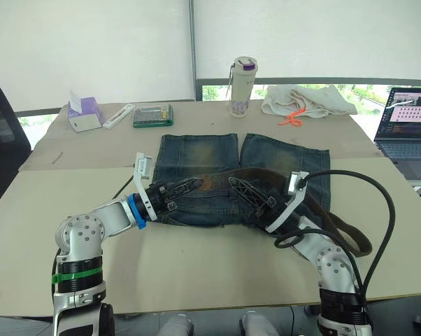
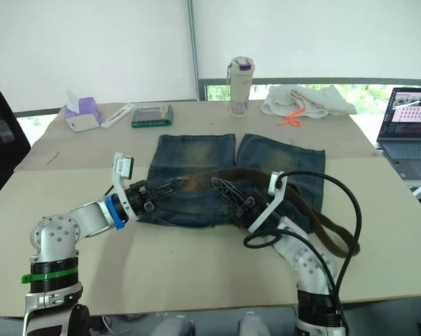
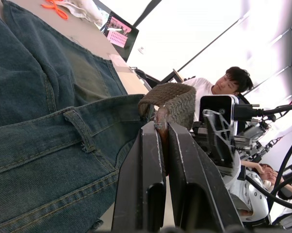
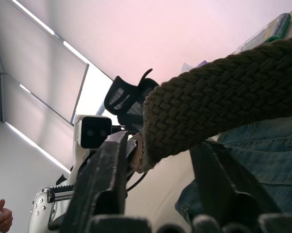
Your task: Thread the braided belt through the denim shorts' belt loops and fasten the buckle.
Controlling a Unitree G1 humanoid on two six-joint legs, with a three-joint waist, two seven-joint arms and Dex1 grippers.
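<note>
Both grippers were working the braided belt (image 1: 217, 180) with its end held up in the air above the denim shorts (image 1: 196, 157), mid-table. Left gripper (image 3: 161, 127) had its fingers pressed together on the belt's tip, probably to steer it toward a belt loop (image 3: 82, 130) just beside it. Right gripper (image 4: 160, 145) had its fingers spread with the strap passing between them, more guiding than gripping I'd say. Rest of the belt trailed off in a loop toward the table's right edge (image 1: 406, 231). Plenty of bare table near the front edge; the bottle (image 1: 243, 87), towel (image 1: 305, 99) and laptop (image 1: 406, 122) sat well apart.
</note>
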